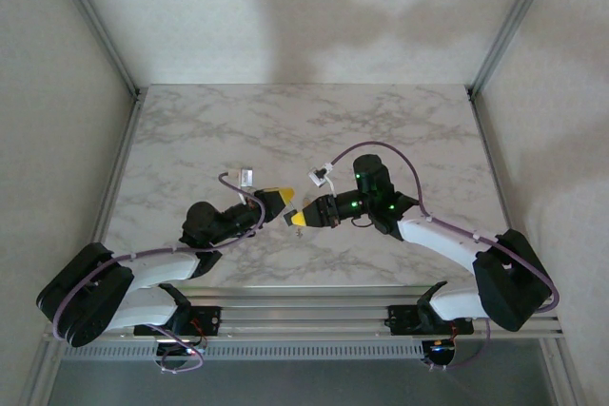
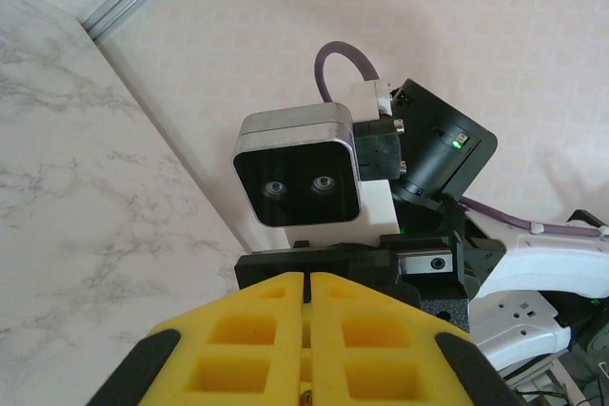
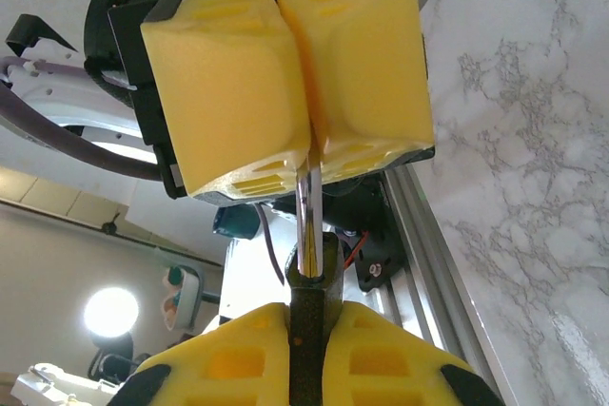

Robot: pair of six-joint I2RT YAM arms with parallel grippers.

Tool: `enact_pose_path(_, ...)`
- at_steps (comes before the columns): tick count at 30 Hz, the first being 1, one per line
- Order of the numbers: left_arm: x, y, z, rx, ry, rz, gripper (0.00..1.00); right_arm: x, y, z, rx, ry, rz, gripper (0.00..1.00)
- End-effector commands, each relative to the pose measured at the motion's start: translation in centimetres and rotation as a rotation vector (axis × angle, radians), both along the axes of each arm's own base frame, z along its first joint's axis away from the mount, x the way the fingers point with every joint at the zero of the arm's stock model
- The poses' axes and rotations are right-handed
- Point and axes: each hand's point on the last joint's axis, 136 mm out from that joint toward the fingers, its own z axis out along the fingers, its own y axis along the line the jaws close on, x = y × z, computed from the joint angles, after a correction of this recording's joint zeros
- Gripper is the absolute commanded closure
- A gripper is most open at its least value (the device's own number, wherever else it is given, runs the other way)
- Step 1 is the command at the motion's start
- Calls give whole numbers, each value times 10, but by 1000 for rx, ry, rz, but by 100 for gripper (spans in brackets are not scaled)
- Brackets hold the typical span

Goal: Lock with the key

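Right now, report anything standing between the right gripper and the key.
Nothing visible does. The right gripper is shut on the key by its dark head, and its blade runs straight up into the shut left gripper.

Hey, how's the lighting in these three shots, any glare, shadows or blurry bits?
Top view: soft, even light, broad grey shadows on the back wall, the table evenly lit. Right wrist view: a lamp flares at lower left, the room around it is blurred, and the key glints above its dark head. Left wrist view: evenly lit, the other arm's camera sharp.
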Motion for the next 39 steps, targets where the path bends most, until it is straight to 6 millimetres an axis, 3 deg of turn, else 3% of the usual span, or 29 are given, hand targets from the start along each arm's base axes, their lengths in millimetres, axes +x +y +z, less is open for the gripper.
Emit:
enact_pose_path(1, -11, -7, -25, 65, 18, -39, 100, -4, -3, 33, 106, -100, 28, 100)
enact_pose_path(21, -38, -27, -31, 68, -9, -150, 100, 0, -6, 37, 123, -91, 15, 100)
enact_pose_path(39, -58, -36, -31, 73, -33, -216, 100, 19, -12, 32, 112, -67, -63, 100)
